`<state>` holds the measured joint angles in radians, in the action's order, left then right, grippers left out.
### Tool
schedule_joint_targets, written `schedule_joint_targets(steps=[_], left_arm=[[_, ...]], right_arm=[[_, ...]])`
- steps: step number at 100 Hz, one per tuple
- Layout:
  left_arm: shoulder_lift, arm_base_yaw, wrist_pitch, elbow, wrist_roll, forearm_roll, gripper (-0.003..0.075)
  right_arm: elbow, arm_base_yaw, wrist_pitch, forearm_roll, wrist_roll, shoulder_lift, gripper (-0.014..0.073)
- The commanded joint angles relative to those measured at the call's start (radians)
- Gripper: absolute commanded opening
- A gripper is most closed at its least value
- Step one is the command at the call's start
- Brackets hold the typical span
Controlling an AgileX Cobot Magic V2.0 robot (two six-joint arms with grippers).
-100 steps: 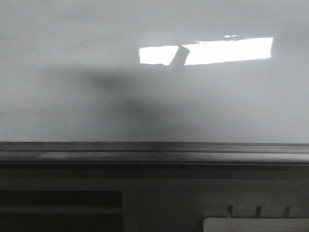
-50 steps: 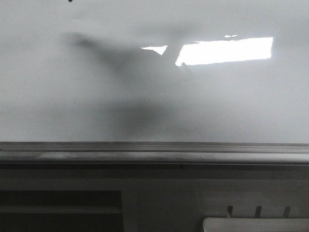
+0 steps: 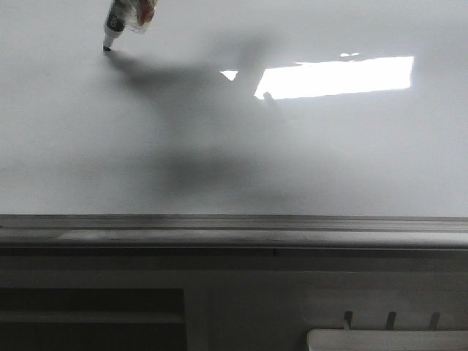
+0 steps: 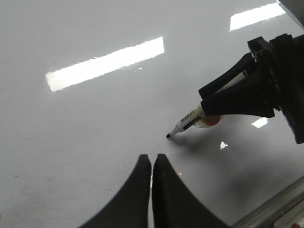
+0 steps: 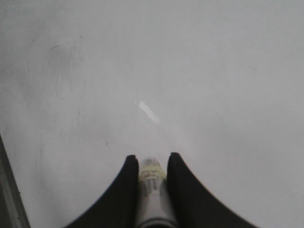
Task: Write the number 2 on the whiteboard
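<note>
My right gripper point(image 5: 152, 164) clamps a marker point(image 3: 111, 31) between its fingers; barrel white with a small printed label, print too small to read. In the front view the marker enters from the whiteboard's top edge, toward the top left corner. Its long axis is steep, tip down and slightly left, black tip point(image 3: 107, 49) at or just off the whiteboard point(image 3: 351, 161); contact can't be confirmed. An orange-red blob shows beside the barrel near the grip, unclear what it is.

In the left wrist view the marker lies slanted, tip toward my left gripper point(image 4: 152, 161), with the right arm's black fingers point(image 4: 237, 97) wrapped over the barrel. My left gripper's jaws are pressed together with nothing between them, hovering over the board, near the marker tip but apart from it.

No number 2 on the board yet; no ink stroke visible in any view. A bright rectangular light reflection point(image 3: 344, 77) sits right of the marker, and a dark shadow of the arm spreads across the board's middle. Grey metal rail point(image 3: 234, 232) runs along the board's lower edge, dark cabinet panel point(image 3: 91, 318) below it. Nothing lies between the tip and the board surface.
</note>
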<state>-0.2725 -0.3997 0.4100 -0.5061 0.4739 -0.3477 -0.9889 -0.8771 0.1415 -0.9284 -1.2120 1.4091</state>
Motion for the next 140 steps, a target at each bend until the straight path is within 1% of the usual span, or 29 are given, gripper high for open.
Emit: schedule_joint_targets(steps=[1,35,64,83,98,105,112,118,123,124,130,131,136,140], left_arm=[[-0.008,0.001,-0.049,-0.023,-0.014,-0.025,-0.0020],[-0.008,0.001,-0.047,-0.023,-0.014,-0.033,-0.0020],[-0.008,0.001,-0.047,-0.023,-0.014,-0.033,-0.0020],[-0.008,0.001,-0.052,-0.023,-0.014,-0.033,-0.0020],[-0.008,0.001,-0.056,-0.023,-0.010,-0.033,-0.0020],[-0.008,0.001,-0.057,-0.023,-0.010,-0.033,-0.0020],[-0.008,0.001,-0.057,-0.023,-0.010,-0.033,-0.0020],[-0.008,0.001,-0.057,-0.023,-0.010,-0.033,-0.0020],[-0.008,0.001,-0.057,-0.023,-0.010,-0.033,-0.0020],[-0.008,0.001,-0.057,-0.023,-0.010,-0.033,-0.0020],[-0.008,0.001,-0.057,-0.023,-0.009,-0.033,-0.0020],[-0.008,0.001,-0.057,-0.023,-0.009,-0.033,-0.0020],[-0.008,0.001,-0.059,-0.023,-0.009,-0.033,-0.0020],[-0.008,0.001,-0.059,-0.023,-0.009,-0.033,-0.0020]], right_arm=[[-0.035,0.004,0.065,0.012,-0.009,-0.028,-0.0078],[-0.035,0.016,0.056,0.012,-0.009,-0.011,-0.0078],[-0.035,0.078,0.076,0.012,-0.011,-0.010,-0.0078],[-0.035,0.105,0.088,0.010,-0.067,-0.039,-0.0078],[-0.029,0.107,0.088,-0.022,-0.104,-0.075,-0.0078],[-0.024,0.107,0.091,-0.073,-0.157,-0.089,-0.0078],[-0.011,0.107,0.113,-0.168,-0.238,-0.104,-0.0078],[0.004,0.107,0.152,-0.300,-0.331,-0.114,-0.0078],[0.016,0.107,0.196,-0.418,-0.449,-0.121,-0.0078],[0.019,0.107,0.196,-0.436,-0.449,-0.121,-0.0078],[0.034,0.107,0.224,-0.592,-0.582,-0.128,-0.0078],[0.036,0.107,0.224,-0.609,-0.582,-0.128,-0.0078],[0.048,0.102,0.224,-0.719,-0.664,-0.133,-0.0078],[0.059,0.093,0.216,-0.767,-0.699,-0.133,-0.0078]])
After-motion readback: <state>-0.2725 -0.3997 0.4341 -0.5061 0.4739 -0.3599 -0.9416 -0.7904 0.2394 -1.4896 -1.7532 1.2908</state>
